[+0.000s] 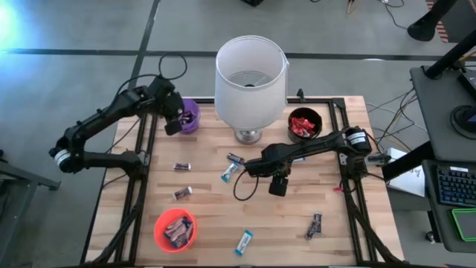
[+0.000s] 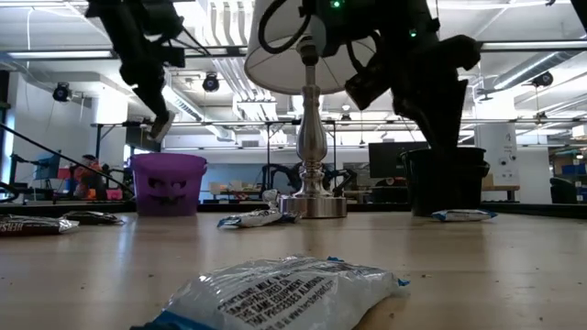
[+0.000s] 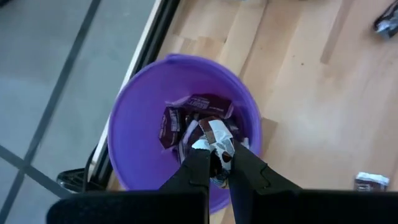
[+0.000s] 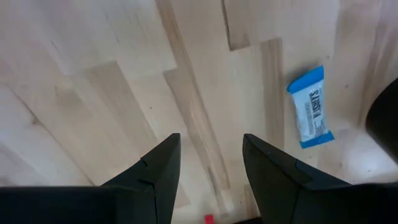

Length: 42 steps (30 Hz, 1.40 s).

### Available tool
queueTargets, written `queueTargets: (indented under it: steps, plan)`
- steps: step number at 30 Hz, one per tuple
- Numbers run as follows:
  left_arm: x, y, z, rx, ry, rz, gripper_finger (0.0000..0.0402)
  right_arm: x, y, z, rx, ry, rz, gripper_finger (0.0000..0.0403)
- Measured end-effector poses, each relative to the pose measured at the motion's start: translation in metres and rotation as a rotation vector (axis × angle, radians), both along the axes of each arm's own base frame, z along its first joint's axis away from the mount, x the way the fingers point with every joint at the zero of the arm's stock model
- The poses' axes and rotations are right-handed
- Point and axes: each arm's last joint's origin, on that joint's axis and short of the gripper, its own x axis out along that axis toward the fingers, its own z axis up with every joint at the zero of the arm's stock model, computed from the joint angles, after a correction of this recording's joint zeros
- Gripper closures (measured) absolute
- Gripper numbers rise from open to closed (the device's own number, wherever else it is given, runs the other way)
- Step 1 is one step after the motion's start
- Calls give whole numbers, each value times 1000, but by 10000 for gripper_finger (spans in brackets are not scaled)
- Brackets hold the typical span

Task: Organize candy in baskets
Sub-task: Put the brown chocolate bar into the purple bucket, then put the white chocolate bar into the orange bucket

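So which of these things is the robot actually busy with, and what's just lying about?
Part of the job:
- purple basket, left pincer above it, shut on a dark candy
- black basket, red candy inside
- orange basket
- loose candy bars on the table
- right pincer, open, empty

Just there:
- white lampshade
- keyboard
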Motion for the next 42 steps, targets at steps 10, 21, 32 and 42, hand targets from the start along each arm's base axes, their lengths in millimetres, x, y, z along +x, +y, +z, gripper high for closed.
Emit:
queueTargets:
  steps: [10,21,32,42]
  plan:
    - [10,23,-3,50,-84,-5,374,-19,-2,17,-1,-53,-37,239]
    - [6,28,-4,77,-48,50,283,-34,-9,39,43,-345,-114,239]
    - [-5,11,15,57,-205,61,282,-11,-9,26,74,-595,-103,239]
    - [-26,-16,36,39,-347,58,286,19,-9,0,1,-694,-46,239]
